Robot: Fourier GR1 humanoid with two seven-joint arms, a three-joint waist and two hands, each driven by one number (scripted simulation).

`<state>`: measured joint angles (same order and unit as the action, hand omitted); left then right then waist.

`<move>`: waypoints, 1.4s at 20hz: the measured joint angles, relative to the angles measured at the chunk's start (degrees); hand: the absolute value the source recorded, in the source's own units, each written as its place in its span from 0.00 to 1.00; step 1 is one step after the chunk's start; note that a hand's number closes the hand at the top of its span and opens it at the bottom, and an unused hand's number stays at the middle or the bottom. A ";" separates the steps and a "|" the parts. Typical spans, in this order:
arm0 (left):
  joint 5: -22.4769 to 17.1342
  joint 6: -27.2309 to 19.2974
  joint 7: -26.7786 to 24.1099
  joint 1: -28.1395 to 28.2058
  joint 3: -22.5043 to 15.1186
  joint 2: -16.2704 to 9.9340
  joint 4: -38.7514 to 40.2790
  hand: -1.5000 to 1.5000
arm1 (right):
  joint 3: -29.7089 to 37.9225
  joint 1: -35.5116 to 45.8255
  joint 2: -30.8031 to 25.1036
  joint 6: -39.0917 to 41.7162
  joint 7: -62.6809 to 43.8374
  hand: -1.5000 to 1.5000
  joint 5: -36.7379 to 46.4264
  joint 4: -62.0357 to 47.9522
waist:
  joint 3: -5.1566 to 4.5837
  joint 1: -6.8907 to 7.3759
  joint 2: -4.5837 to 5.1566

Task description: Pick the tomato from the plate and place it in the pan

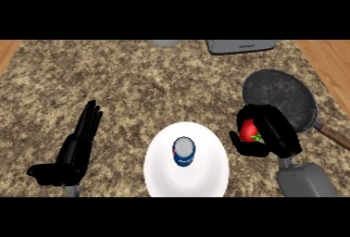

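holding the red tomato (250, 131) in its curled fingers, the right hand (273, 134) sits between the white plate (205, 180) and the dark pan (280, 95), just at the pan's near edge. the tomato is round, so it has no long side, and its green leafy bit shows low on its right. a small blue and white can (183, 151) stands on the plate, and the left hand (75, 148) rests open at the left of the speckled counter (150, 83), fingers straight and pointing away.

One tomato (249, 131), plate (205, 180), pan (280, 95), can (183, 152)
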<state>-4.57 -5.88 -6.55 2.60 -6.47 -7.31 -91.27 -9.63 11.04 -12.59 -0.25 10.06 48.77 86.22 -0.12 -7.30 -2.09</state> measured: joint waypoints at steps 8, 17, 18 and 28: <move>1.19 1.28 0.33 -1.00 -2.76 0.91 -1.25 0.50 | 9.25 -13.56 -0.22 2.62 -8.77 1.00 -9.23 19.71 | 0.07 4.88 1.50; 2.48 2.30 -0.63 -2.43 -3.57 2.14 0.30 0.50 | 21.23 -6.72 -3.49 -6.02 -1.47 1.00 -9.86 6.97 | 0.15 7.34 2.13; 2.55 2.32 -0.47 -2.56 -3.70 2.30 0.28 0.50 | 22.42 -5.24 -4.01 -7.79 0.00 1.00 -9.53 4.28 | 0.15 7.49 2.17; 2.89 2.72 0.90 -5.38 -2.98 3.08 1.37 0.50 | 32.15 14.14 -8.77 -18.10 14.90 1.00 -14.92 -29.35 | 0.19 8.30 2.40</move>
<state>-1.67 -3.16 -5.65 -2.78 -9.45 -4.24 -89.90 22.52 25.17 -21.37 -18.34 24.96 33.85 56.87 0.07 1.01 0.30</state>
